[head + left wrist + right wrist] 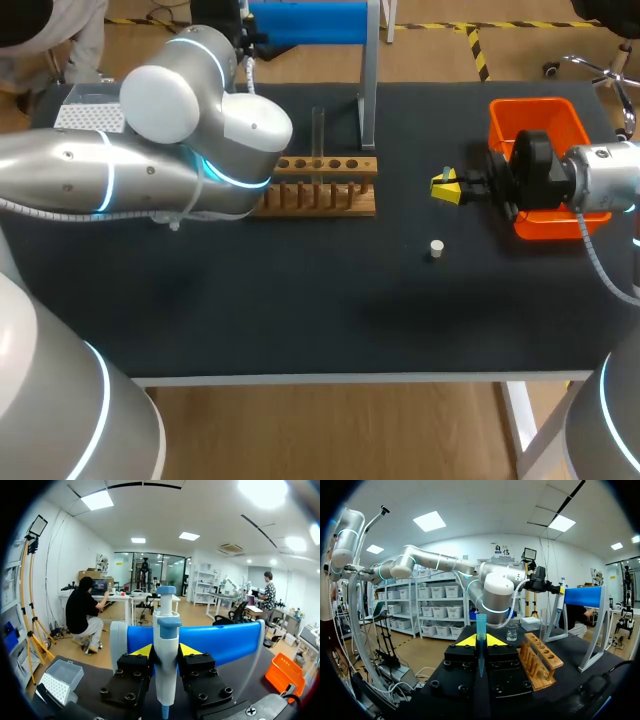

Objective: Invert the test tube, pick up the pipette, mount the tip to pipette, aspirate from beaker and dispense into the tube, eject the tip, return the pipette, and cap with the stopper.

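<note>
My left gripper (pixel 166 652) is shut on the white and blue pipette (pixel 166 685), which stands upright between its yellow fingertips (pixel 144 651) in front of the blue stand (pixel 225 641). In the head view my left arm's elbow partly hides that gripper. My right gripper (pixel 445 187) hovers right of the wooden rack (pixel 320 190) and is shut on a blue pipette tip (pixel 481 625). A clear test tube (pixel 318 130) stands upright in the rack. The white stopper (pixel 436 247) lies on the mat in front of the right gripper. A small beaker (pixel 512 632) sits left of the rack.
An orange bin (pixel 537 112) stands at the right, behind my right wrist. The tip box (pixel 90 112) is at the back left. The blue stand's grey post (pixel 368 90) rises just behind the rack. My left arm (pixel 150 170) covers the table's left half.
</note>
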You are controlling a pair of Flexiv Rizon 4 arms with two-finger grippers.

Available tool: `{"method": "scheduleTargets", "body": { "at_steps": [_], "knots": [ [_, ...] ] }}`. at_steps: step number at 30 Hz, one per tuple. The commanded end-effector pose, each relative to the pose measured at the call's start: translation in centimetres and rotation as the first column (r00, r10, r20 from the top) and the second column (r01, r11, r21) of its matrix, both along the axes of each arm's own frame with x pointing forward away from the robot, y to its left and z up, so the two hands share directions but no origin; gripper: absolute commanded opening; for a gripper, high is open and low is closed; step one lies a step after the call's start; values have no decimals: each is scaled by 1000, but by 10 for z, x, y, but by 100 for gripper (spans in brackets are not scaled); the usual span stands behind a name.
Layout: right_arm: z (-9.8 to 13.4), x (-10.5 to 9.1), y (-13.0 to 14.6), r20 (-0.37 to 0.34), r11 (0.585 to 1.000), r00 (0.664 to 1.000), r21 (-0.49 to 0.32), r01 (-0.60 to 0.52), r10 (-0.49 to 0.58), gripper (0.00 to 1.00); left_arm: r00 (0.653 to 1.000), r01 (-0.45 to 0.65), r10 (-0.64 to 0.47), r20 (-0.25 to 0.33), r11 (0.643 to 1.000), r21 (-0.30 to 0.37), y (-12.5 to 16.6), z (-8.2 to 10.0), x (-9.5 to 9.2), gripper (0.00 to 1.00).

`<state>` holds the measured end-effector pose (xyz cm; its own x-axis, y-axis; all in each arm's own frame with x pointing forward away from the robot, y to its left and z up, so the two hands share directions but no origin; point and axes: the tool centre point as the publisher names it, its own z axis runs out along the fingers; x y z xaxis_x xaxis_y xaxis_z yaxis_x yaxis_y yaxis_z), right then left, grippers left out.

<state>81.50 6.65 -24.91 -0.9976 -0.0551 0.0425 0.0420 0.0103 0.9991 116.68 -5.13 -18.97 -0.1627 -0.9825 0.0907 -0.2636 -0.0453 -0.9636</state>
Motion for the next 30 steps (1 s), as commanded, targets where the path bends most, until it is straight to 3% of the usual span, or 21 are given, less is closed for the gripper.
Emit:
{"method": "scheduleTargets", "body": {
  "at_steps": [1,17,30],
  "knots": [
    [0,0,-1,0,1000,1000,-1,-2,2,0,1000,3,-3,5,1000,2,2,4,2,0],
    [0,0,-1,0,1000,1000,-1,-2,2,0,998,49,-50,39,998,24,6,25,-11,0],
    [0,0,-1,0,1000,1000,-1,-2,2,0,972,231,-232,40,972,38,14,38,-29,0]
  ]
}}
